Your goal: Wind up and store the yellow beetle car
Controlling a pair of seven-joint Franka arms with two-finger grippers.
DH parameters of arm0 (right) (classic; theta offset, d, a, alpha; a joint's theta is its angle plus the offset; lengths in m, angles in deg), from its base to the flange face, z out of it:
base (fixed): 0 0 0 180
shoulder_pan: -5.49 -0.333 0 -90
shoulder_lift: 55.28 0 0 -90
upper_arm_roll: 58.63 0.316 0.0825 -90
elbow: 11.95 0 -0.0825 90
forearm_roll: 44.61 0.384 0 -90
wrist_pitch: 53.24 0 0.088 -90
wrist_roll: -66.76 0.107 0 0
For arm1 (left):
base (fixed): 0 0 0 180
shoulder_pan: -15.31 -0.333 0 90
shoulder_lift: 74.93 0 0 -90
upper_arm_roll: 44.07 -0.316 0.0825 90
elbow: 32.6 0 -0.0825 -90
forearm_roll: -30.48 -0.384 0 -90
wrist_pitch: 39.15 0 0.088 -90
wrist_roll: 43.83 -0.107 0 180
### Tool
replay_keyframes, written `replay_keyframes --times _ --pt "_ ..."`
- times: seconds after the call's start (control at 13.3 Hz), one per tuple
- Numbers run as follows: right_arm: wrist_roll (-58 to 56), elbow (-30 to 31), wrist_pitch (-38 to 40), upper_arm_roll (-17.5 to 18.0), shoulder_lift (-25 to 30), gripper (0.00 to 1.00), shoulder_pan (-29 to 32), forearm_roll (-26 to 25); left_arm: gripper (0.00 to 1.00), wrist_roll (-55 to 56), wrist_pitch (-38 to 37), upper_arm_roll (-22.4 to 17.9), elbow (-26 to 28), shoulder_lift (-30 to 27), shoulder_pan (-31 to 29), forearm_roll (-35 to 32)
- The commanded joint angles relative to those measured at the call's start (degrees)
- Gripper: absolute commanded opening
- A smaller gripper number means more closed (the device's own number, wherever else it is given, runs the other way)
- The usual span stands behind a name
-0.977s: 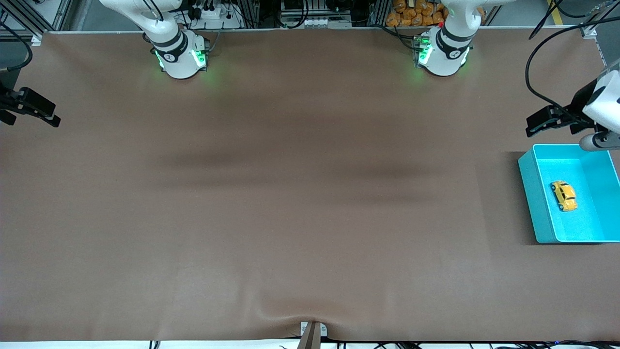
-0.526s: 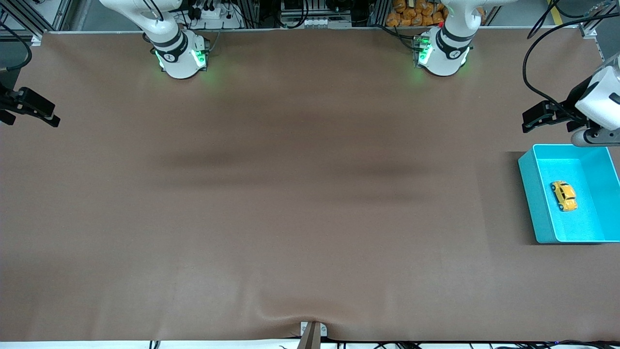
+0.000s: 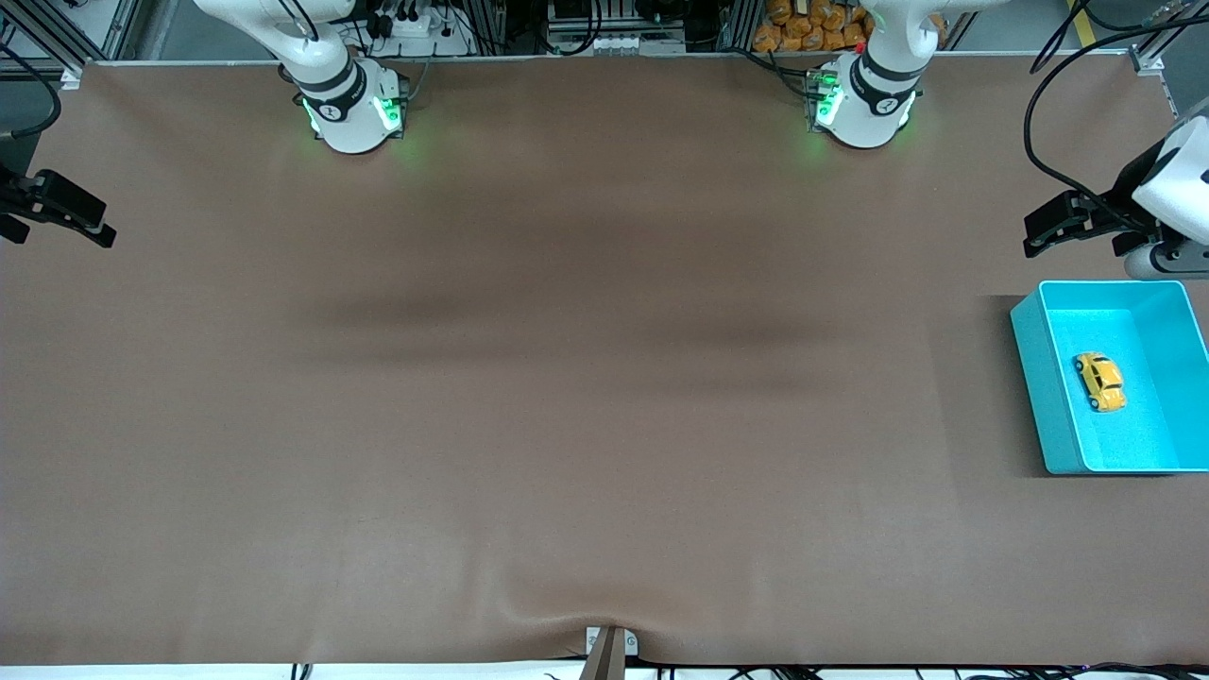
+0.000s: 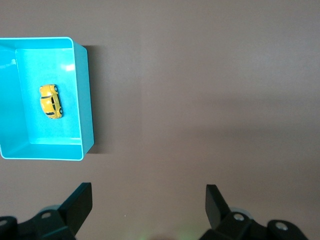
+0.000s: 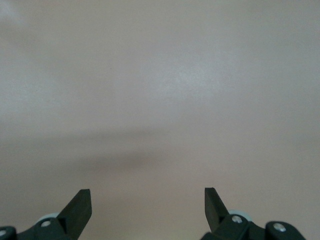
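Yellow beetle car [image 3: 1099,382] sits inside the turquoise bin [image 3: 1037,378], on the bin floor, wheels down as far as can be told, roughly mid-bin & apart from every wall. Bin is at the left arm's end of the table [image 3: 567,378], nearer the front camera than the left gripper. In the left wrist view the car [image 4: 51,101] shows roof-up in the bin [image 4: 85,100], nothing touching it.

Left gripper [image 3: 1044,229] hangs above bare table just beside the bin's rim on the side away from the front camera, jaws spread wide, nothing between them; same in its own wrist view [image 4: 148,205]. Right gripper [image 3: 80,219] waits over the table edge at the right arm's end, also spread wide & empty [image 5: 147,205].

Handling, judged by look: car is tiny, prob v. light, hard shell (plastic or diecast), smooth rounded roof = slippery under flat pads. Free wheels mean it may roll or skid when nudged. Best hold: pinch across the body's two flanks, low near the doors, fingers square to the long axis, not roof-to-floor & not nose-to-tail where the curves shed grip. Bin walls limit approach, so come straight down. Light squeeze enough; too hard could squirt it out or stress small wheels. Task-wise the car looks already stored
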Motion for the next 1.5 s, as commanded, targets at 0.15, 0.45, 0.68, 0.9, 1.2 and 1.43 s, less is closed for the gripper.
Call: replay_keyframes --times 0.15,0.45,0.68,0.9,1.2,1.43 --pt "0.4 -1.2 0.5 0.0 -0.2 1.0 0.2 0.5 1.0 1.3 -3.1 -2.3 -1.7 -0.1 2.8 0.8" --pt "0.4 -1.2 0.1 0.0 -0.2 1.0 0.3 0.5 1.0 1.2 -3.2 -1.8 -1.7 -0.1 2.2 1.0" --pt "0.4 -1.2 0.1 0.0 -0.2 1.0 0.2 0.5 1.0 1.8 -3.2 -1.2 -1.8 -0.5 2.3 1.1" --pt "0.4 -1.5 0.1 0.0 -0.2 1.0 0.2 0.5 1.0 2.3 -3.4 -1.2 -1.8 -0.8 2.2 1.7" --pt "0.3 -1.5 0.1 -0.1 -0.4 1.0 0.5 0.3 1.0 2.2 -6.1 -1.2 -3.8 -0.8 2.0 1.9" --pt "0.3 -1.6 0.0 -0.1 -0.3 1.0 1.1 0.4 1.0 2.3 -6.1 -1.2 -3.9 -0.8 2.2 2.3"
